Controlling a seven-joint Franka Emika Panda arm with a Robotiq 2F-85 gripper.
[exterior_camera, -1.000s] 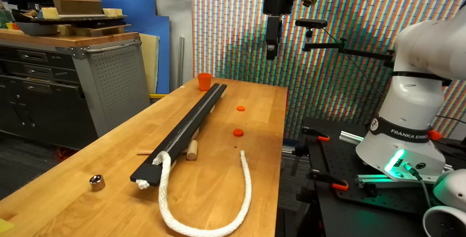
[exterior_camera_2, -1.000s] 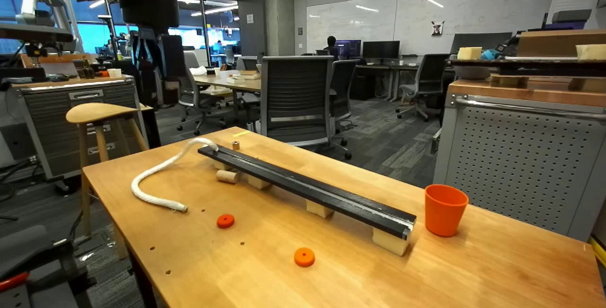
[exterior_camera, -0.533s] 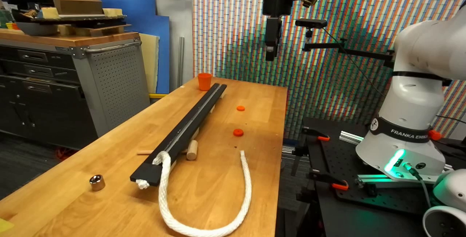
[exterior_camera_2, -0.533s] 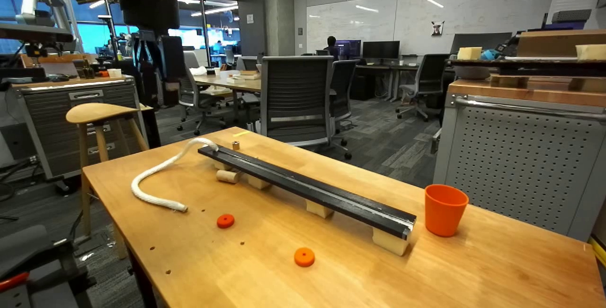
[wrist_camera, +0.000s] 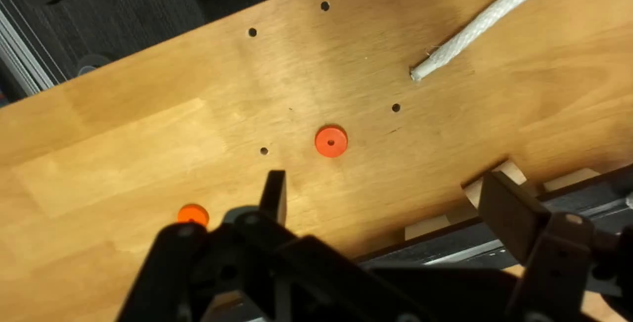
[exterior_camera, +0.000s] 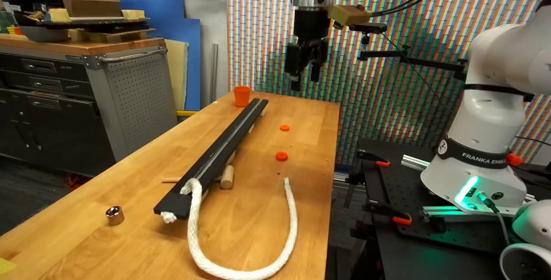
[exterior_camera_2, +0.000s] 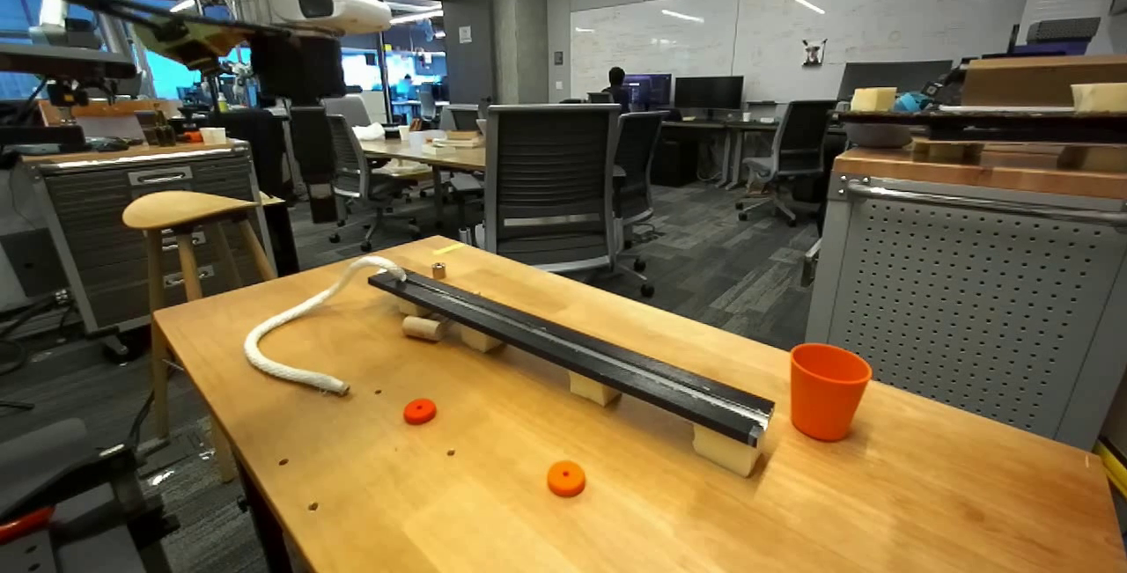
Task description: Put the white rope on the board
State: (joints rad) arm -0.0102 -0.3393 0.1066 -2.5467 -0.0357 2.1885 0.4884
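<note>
Grey carpet (exterior_camera_2: 731, 287) floored the room and a long whiteboard (exterior_camera_2: 748, 18) spanned its back. A many-coloured striped backdrop (exterior_camera: 258, 22) stood past one end of the glossy, light wooden tabletop (exterior_camera_2: 493, 520). Along one side of it was a grey cabinet (exterior_camera_2: 968, 309) with a perforated flank; on the opposite side the white robot arm (exterior_camera: 495, 116) rose from a black stand (exterior_camera: 409, 254). A dark office chair (exterior_camera_2: 550, 186) stood off one corner, a wooden stool (exterior_camera_2: 189, 210) off another.

Lengthwise on the tabletop ran the black board (exterior_camera_2: 634, 370), streaked silver down its middle. The white rope (exterior_camera: 293, 220) lay on the board only at one end, then curved widely to a loose end resting on the tabletop. The gripper (exterior_camera: 305, 81) hung above the tabletop, well apart from the rope, its jaws spread wide. An orange cup (exterior_camera_2: 828, 393) stood upright just beside the board's other end. Pale wooden blocks (exterior_camera_2: 724, 450) propped the board from below, with a short wooden cylinder (exterior_camera_2: 423, 328) lying beside them. A small metal cylinder (exterior_camera: 115, 216) stood near the roped end, and two orange discs (exterior_camera_2: 420, 411) lay flat. A frayed white tuft (exterior_camera: 168, 217) showed by the board's tip; it was the rope's other end. Dark holes (wrist_camera: 325, 6) dotted the tabletop.
</note>
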